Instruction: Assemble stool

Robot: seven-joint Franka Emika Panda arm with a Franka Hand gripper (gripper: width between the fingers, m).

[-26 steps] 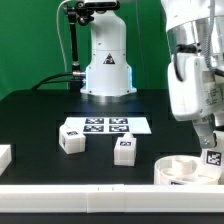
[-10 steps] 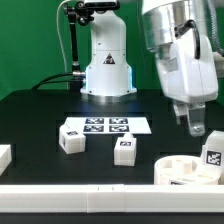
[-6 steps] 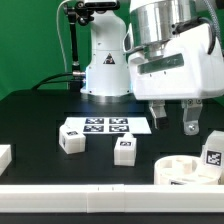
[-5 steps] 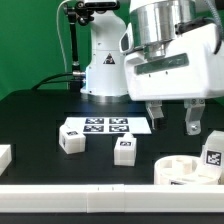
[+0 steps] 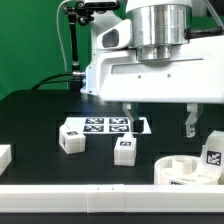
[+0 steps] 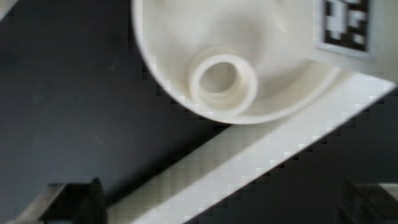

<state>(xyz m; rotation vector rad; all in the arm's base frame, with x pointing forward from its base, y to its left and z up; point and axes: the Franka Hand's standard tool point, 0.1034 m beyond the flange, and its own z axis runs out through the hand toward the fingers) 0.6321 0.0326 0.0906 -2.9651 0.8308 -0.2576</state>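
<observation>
The round white seat disc lies at the front on the exterior view's right, its hollow side up. One chunky white leg with a marker tag stands upright on its right side. Two more tagged legs stand apart on the black table. My gripper hangs open above and behind the seat, holding nothing and touching nothing. In the wrist view the seat shows a round socket, and the standing leg's tag is at the frame's edge. My dark fingertips sit in that frame's corners.
The marker board lies flat behind the two loose legs. A plain white block sits at the left edge. A long white rail runs along the table's front; it crosses the wrist view. The robot's base stands at the back.
My gripper has left the leg standing on the seat, risen, swung toward the exterior view's left and turned so both fingers face the camera. It stayed open. No part moved.
</observation>
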